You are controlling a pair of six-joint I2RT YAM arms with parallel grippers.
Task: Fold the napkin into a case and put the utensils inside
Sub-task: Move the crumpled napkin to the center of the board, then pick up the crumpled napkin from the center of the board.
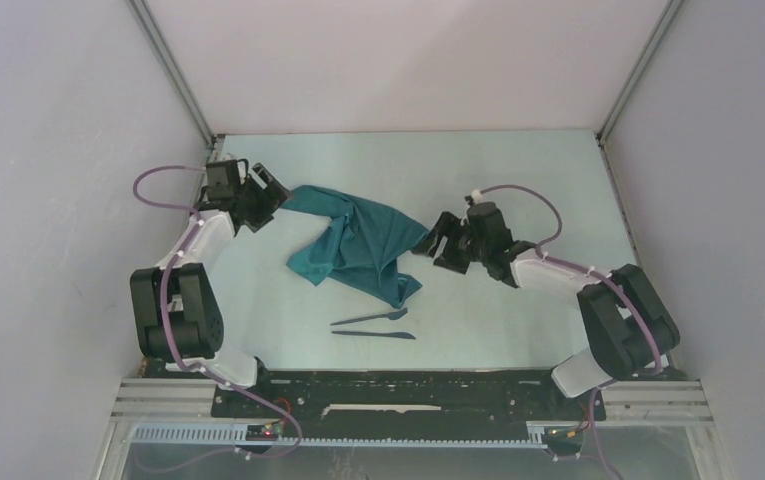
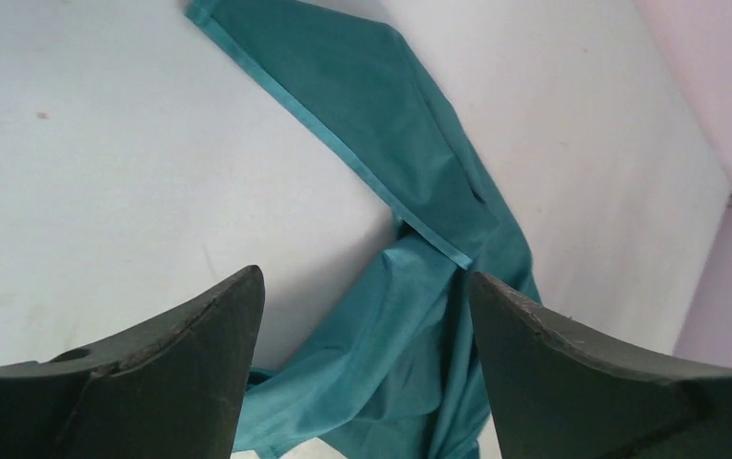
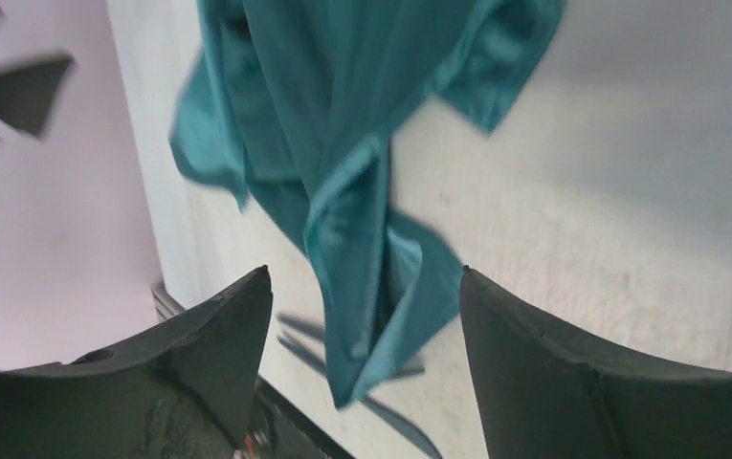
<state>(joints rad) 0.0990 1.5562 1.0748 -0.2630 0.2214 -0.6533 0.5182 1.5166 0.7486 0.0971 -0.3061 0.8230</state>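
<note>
Pale table [image 1: 518,180], boxed by blank grey walls [image 1: 388,60], is carrying the napkin [image 1: 358,245], crumpled mid-surface and trailing toward the utensils [image 1: 373,325] by the near edge. Left gripper [image 1: 270,200] and right gripper [image 1: 436,243] are flanking it, jaws spread, gripping nothing. Risk: dragging the bunched cloth could sweep the utensils away.

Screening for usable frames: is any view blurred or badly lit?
Right wrist: napkin and utensils smeared by motion blur, fingers sharp. Left wrist: crisp throughout. Top: even, soft light, faint shadows, no glare.
</note>
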